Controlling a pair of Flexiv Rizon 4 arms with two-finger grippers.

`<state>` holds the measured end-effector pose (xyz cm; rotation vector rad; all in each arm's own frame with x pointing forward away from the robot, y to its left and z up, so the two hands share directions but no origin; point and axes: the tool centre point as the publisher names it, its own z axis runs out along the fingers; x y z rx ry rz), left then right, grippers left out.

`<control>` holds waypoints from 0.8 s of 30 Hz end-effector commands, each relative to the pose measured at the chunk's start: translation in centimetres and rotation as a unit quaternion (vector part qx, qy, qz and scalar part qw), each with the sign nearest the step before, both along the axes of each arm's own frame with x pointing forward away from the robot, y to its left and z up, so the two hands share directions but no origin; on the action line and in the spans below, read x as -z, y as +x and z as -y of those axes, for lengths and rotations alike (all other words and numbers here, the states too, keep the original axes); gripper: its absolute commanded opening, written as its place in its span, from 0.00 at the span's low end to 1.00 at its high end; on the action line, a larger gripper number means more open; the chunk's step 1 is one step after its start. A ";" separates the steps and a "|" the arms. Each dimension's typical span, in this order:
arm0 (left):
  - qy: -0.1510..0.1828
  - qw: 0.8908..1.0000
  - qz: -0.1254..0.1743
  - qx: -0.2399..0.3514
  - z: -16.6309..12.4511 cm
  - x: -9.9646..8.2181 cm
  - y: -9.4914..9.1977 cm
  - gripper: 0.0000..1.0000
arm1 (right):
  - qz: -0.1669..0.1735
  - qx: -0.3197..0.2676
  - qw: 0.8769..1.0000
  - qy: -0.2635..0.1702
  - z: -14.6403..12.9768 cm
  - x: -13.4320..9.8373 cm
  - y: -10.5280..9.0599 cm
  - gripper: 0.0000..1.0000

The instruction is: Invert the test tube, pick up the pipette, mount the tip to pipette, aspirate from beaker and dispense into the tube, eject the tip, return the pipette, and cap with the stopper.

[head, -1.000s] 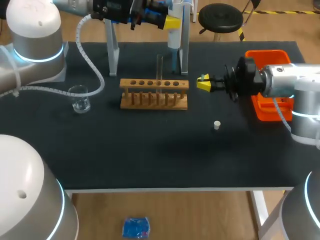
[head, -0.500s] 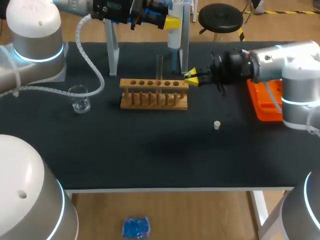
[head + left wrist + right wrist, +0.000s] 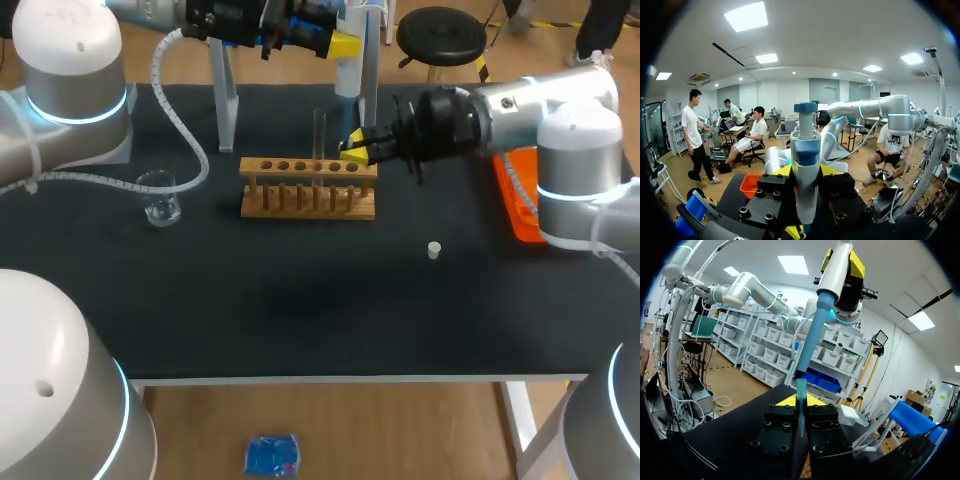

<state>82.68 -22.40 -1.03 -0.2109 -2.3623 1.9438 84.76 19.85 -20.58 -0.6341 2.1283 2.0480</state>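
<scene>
One pipette (image 3: 347,70), long axis upright with blue shaft downward, pinched by the jaws of the left gripper (image 3: 806,172) behind the rack (image 3: 308,190) over the desk (image 3: 300,300); only the right wrist view shows the single tip (image 3: 801,390), wide end toward that shaft, pinched by the jaws of the right gripper (image 3: 801,401).

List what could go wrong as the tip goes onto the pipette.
The pipette hangs at a slant to the tip in the right gripper. Pushed off-axis, the tip may seat crooked or slip out. The right gripper sits beside the test tube in the rack, so a sideways move might knock it.
</scene>
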 end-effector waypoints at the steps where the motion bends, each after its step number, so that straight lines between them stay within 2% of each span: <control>1: 0.000 1.000 0.000 0.000 0.0 0.0 0.0 0.00 | 0.000 0.000 1.000 -0.003 0.0 0.2 -0.1 0.00; 7: 0.000 1.000 0.000 0.000 0.0 0.0 0.0 0.00 | -0.004 0.001 1.000 -0.012 0.1 0.9 0.1 0.00; 24: 0.000 1.000 0.000 0.000 0.0 0.0 0.0 0.00 | -0.001 -0.003 1.000 -0.008 -0.3 0.4 0.2 0.00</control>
